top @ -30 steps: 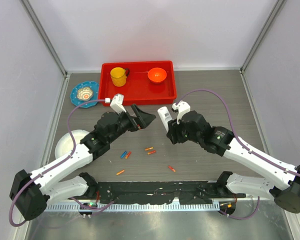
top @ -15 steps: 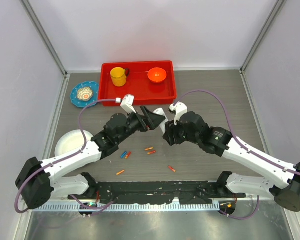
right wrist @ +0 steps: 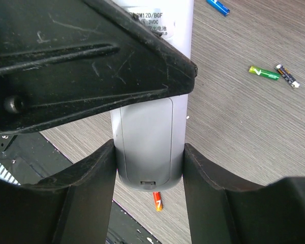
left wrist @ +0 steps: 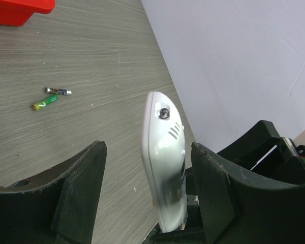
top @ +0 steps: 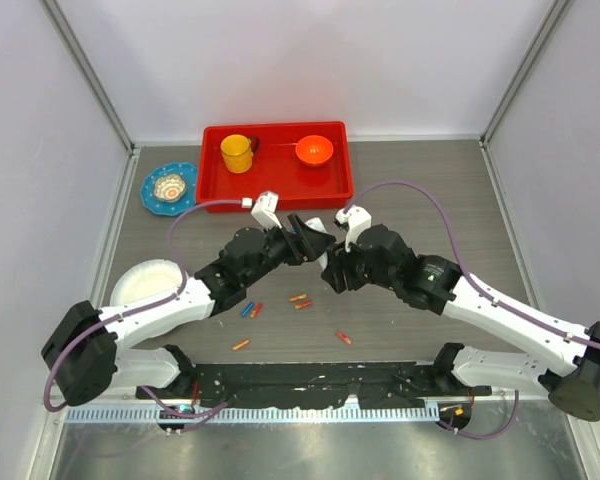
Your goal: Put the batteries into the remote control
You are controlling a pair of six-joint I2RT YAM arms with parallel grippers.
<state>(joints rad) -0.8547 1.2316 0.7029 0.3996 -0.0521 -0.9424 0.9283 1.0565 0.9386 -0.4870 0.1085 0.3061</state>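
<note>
- The grey wood-grain surface (top: 430, 180) is carrying everything, with both arms reaching in from its near edge and meeting over the middle.
- The red tray (top: 275, 188) is sitting at the far side. It is holding a yellow cup (top: 237, 153) on its left and an orange bowl (top: 314, 150) on its right.
- A white plate (top: 130, 282) is lying near the left edge, beside the left arm. A smaller blue-rimmed dish (top: 150, 190) is sitting farther back, just left of the tray.
- The right end effector (right wrist: 148, 152) is grasping the remote control (left wrist: 165, 152). Its two fingers are pressing against the long sides near one rounded end, holding the remote up off the surface.
- The left end effector (top: 308, 243) is straddling the other end of the remote with its jaws parted. The left wrist view is showing a clear gap beside one finger, so it is not clamping yet.
- The batteries (top: 300, 300) are lying loose on the surface below and around the two end effectors:
  - an orange pair near the centre;
  - a blue one and an orange one just to their left;
  - single orange ones nearer the arm bases;
  - a green one and a dark one side by side, showing in both wrist views.
</note>
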